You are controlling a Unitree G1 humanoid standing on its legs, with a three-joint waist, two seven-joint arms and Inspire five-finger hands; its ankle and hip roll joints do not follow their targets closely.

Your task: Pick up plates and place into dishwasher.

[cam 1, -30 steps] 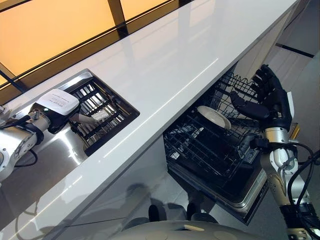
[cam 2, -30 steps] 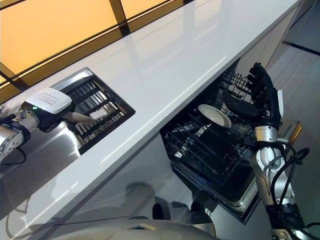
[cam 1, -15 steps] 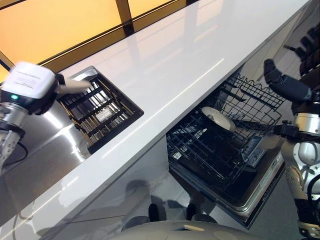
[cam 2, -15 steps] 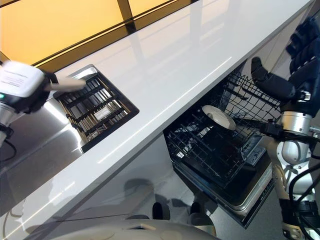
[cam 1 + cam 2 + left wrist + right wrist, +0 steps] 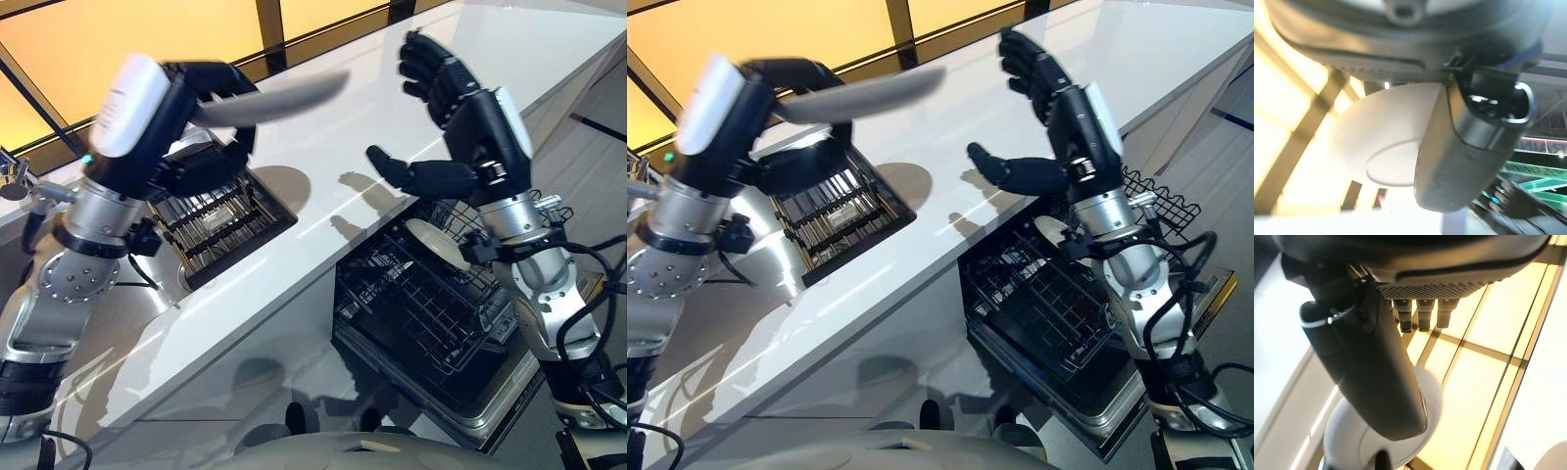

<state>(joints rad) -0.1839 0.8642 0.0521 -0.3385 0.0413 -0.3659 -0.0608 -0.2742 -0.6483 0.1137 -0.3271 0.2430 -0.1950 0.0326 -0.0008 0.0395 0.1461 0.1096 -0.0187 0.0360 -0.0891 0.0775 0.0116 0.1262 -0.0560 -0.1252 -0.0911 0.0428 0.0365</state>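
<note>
You are holding a white plate [image 5: 279,98] up over the white counter [image 5: 323,147], its rim pinched in the left hand [image 5: 201,88], thumb curled onto it as the left wrist view shows. The plate is held steeply tilted above the sink [image 5: 220,211] with its dark rack, at the counter's left. The right hand [image 5: 460,127] is hovering just right of the plate, released, fingers spread and thumb out, palm facing the plate but not touching it.

Judging from this, you are mid-transfer: the plate looks ready to pass from left hand to right. The next move calls for bringing the right hand onto the plate's free edge, closing on it before the left lets go, then lowering it to the dishwasher rack [image 5: 421,304] below the counter's near right edge, where another plate [image 5: 441,245] is already standing between the tines.

The held plate is streaking with motion, so its exact tilt is hard to read. The right arm is covering part of the rack, hiding which slots are free.
</note>
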